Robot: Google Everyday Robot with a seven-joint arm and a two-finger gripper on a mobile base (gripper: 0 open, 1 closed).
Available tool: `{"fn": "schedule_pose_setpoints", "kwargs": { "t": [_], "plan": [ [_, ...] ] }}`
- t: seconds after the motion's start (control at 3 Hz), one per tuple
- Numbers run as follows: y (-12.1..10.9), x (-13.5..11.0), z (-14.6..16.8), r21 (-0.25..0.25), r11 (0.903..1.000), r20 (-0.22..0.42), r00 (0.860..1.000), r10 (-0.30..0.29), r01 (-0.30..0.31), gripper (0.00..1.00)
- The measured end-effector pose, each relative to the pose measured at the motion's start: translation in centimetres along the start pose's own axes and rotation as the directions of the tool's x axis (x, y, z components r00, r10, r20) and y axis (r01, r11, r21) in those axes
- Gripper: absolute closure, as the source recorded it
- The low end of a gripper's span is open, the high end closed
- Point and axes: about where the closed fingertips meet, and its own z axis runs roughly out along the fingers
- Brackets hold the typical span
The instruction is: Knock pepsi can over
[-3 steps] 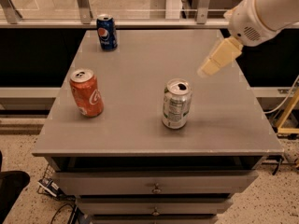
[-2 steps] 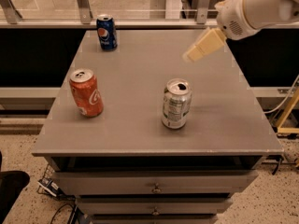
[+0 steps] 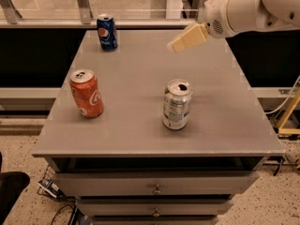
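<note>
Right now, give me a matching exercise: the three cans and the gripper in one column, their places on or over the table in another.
1. pepsi can
2. Coca-Cola can
3. silver and green can
4. gripper

A. standing right of centre on the table, toward the front
B. far left corner
C. near the left edge
D. in the air over the far right part

Pairs: 1-B, 2-C, 3-A, 4-D

Three cans are standing on one grey cabinet top (image 3: 140, 69): one pepsi can (image 3: 107, 32), one orange-red cola can (image 3: 86, 93) and one silver and green can (image 3: 176, 104). Two drawer knobs (image 3: 156, 189) are showing below. One gripper (image 3: 173, 45) is hovering over the far right part of the top.
</note>
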Motion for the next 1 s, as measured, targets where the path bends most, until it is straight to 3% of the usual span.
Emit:
{"fn": "schedule_pose_setpoints", "kwargs": {
  "t": [0.33, 0.67, 1.0],
  "plan": [
    [0.9, -0.7, 5.6, -0.042, 0.9977, 0.063, 0.997, 0.055, -0.053, 0.00],
    [2.1, -2.0, 13.3, -0.112, 0.9870, 0.168, 0.977, 0.133, -0.115, 0.00],
    [3.4, -3.2, 18.9, -0.183, 0.9705, 0.258, 0.945, 0.202, -0.157, 0.00]
  ]
}}
